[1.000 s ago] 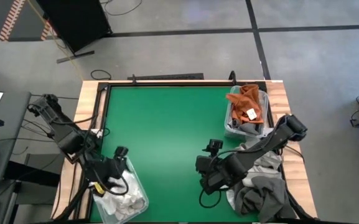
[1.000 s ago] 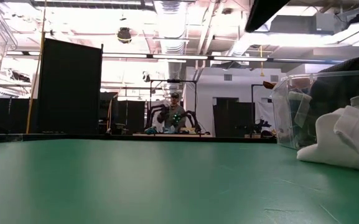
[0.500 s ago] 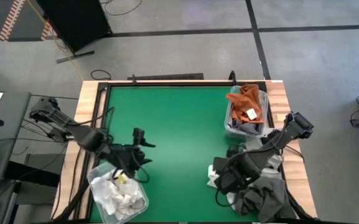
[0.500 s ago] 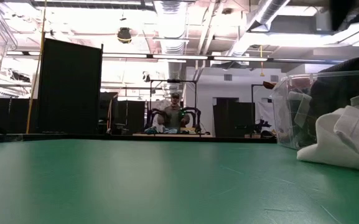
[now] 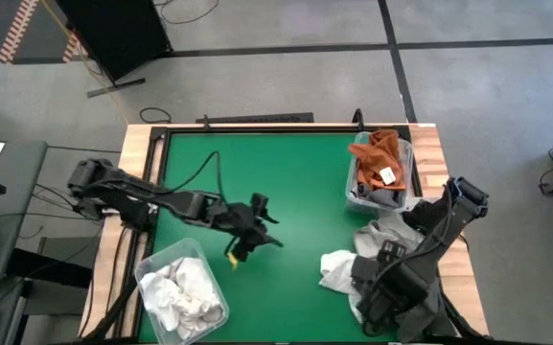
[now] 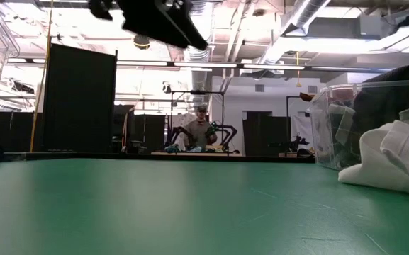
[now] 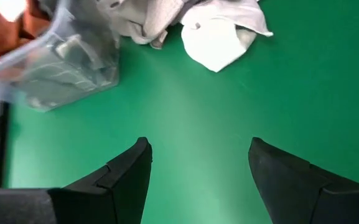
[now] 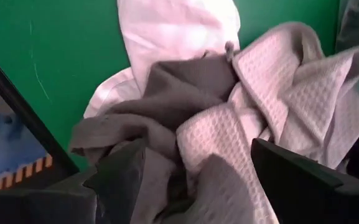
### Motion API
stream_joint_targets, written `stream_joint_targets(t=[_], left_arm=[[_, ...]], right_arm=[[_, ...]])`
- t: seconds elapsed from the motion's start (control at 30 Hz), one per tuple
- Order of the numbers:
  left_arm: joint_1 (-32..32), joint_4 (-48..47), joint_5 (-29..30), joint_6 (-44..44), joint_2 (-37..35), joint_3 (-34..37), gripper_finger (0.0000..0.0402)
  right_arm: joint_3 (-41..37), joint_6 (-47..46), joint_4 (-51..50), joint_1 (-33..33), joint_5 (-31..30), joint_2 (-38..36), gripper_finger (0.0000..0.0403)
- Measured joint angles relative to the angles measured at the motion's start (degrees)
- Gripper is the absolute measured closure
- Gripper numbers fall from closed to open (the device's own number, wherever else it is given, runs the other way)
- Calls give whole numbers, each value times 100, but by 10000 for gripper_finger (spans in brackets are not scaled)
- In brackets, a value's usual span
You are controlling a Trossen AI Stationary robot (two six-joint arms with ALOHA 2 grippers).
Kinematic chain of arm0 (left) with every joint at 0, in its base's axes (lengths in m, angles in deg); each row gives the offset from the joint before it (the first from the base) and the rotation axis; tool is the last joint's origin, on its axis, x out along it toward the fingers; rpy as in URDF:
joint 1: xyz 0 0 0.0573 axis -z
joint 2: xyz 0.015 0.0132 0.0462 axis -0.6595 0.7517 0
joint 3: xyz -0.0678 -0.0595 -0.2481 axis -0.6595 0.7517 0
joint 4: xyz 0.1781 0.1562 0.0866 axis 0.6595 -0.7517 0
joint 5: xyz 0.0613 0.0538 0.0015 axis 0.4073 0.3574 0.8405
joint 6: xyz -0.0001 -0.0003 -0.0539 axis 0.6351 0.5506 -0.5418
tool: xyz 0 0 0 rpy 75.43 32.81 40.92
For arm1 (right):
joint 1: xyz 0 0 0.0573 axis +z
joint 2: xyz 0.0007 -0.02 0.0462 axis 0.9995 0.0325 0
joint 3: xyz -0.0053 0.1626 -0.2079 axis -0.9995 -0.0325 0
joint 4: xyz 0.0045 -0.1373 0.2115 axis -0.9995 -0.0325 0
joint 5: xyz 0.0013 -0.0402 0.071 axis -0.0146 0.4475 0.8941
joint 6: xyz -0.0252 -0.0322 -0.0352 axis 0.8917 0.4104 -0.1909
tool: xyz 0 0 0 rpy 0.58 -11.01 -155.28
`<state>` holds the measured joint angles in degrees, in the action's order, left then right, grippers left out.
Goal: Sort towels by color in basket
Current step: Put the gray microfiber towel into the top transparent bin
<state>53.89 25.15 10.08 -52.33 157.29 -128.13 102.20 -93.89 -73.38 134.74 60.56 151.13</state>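
My matt black plastic fingers (image 7: 123,180), smooth matt green mat (image 5: 276,192), pale wood table edge (image 5: 142,153), clear glossy plastic bin (image 5: 357,187), soft waffle-weave grey cloth (image 8: 272,93), smooth white cloth (image 7: 219,40).

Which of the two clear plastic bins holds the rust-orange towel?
The clear plastic bin at the table's far right edge holds the rust-orange towel; the near-left bin holds only white towels.

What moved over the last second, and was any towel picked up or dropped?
The left claw swung from over the white-towel bin out across the green mat, open and empty. The right claw moved right from over the open green mat onto the grey and white towel pile, open, gripping nothing. Both bins and the orange towels stayed put.
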Motion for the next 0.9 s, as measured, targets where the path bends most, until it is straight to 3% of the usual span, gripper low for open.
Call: stream_joint_targets(t=[0.37, 0.63, 0.9], left_arm=[[-499, 1206, -863, 36, 1257, 2, 148], [-500, 1832, -1280, -14, 1705, 2, 148], [-500, 1958, -1418, -124, 1892, 0, 148]], right_arm=[[-48, -1414, 9, 780, 526, 9, 76], [-721, -2317, 66, 1390, 1538, 11, 76], [-1432, -2977, 1695, 1683, 1768, 11, 76]])
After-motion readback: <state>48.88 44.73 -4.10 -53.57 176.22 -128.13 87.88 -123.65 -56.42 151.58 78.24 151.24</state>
